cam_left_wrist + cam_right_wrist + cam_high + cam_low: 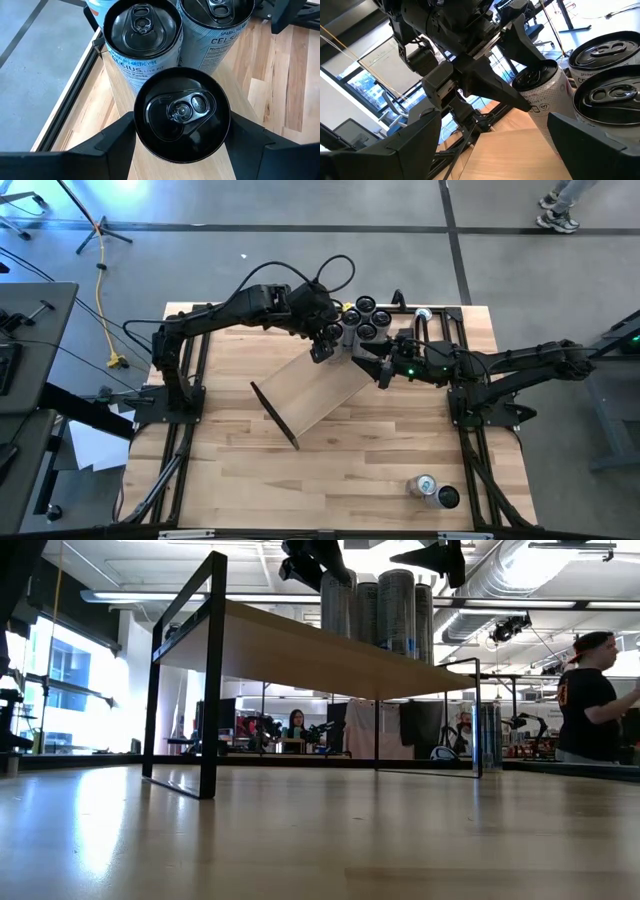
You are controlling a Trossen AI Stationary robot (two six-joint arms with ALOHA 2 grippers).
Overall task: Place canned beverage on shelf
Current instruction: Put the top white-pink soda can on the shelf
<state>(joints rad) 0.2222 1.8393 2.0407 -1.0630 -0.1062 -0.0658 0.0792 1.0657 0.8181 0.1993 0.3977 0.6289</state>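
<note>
five cans at the shelf's far end, one in the left gripper

clustered upright on the far end of the shelf point(318, 395), near the table's point(330, 470) far edge: cans point(368, 318). clamped by the left gripper point(181, 145) around the nearest can point(181, 112), standing on the board just beside two others point(142, 30); label hidden under the black lid. spread wide and empty beside the cluster: the right gripper point(490, 135), its view mostly blocked by the left arm. two more cans point(432, 490) standing near the table's near right corner. can bases cut off by the board in the low view; a person point(590, 700) beyond the table.
</note>
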